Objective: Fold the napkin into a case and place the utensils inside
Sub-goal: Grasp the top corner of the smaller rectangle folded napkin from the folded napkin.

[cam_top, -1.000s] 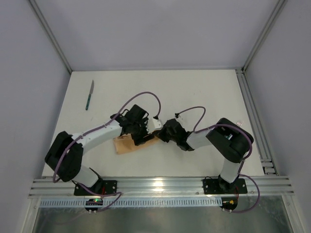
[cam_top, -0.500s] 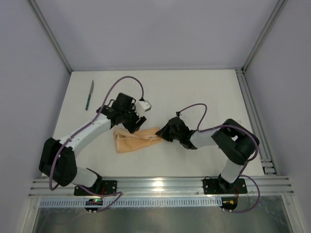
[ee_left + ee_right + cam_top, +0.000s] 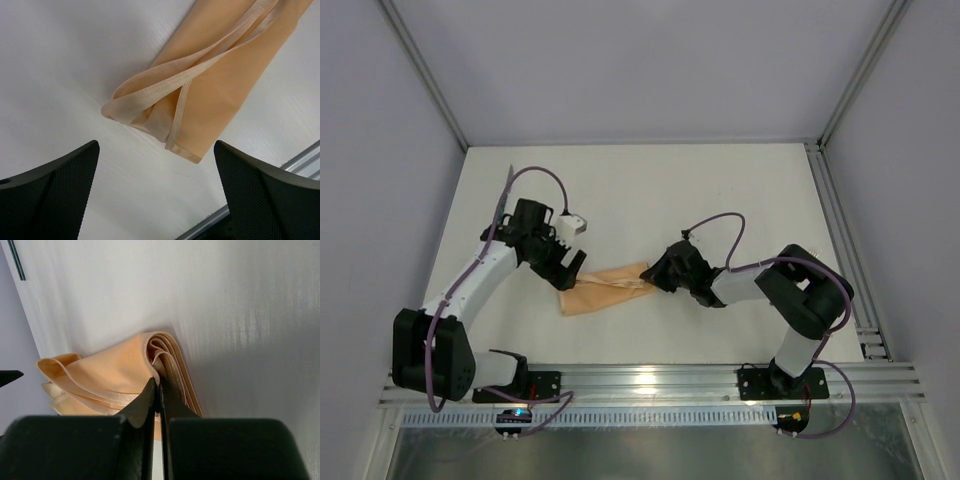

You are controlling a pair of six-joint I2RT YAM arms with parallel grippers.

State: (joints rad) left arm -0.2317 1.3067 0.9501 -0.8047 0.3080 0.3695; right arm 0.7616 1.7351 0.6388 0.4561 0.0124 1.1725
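Step judged: load utensils into case (image 3: 605, 288).
- Case lies on table (image 3: 720, 190) between both arms, folded narrow, layered mouth facing left gripper (image 3: 567, 268).
- Left gripper: fingers spread wide, empty, just beside mouth.
- Right gripper (image 3: 159, 385): jaws together, clamped on fold at case's opposite end.
- Advice: right pinch firm as anchor; left takes utensil by handle, slides it along case's length, between layers, not on top.
- Contents: mouth gapes, nothing seen inside; deeper part hidden.
- Thin dark sliver at far table edge, probably knife (image 3: 16, 262). Fork unseen.
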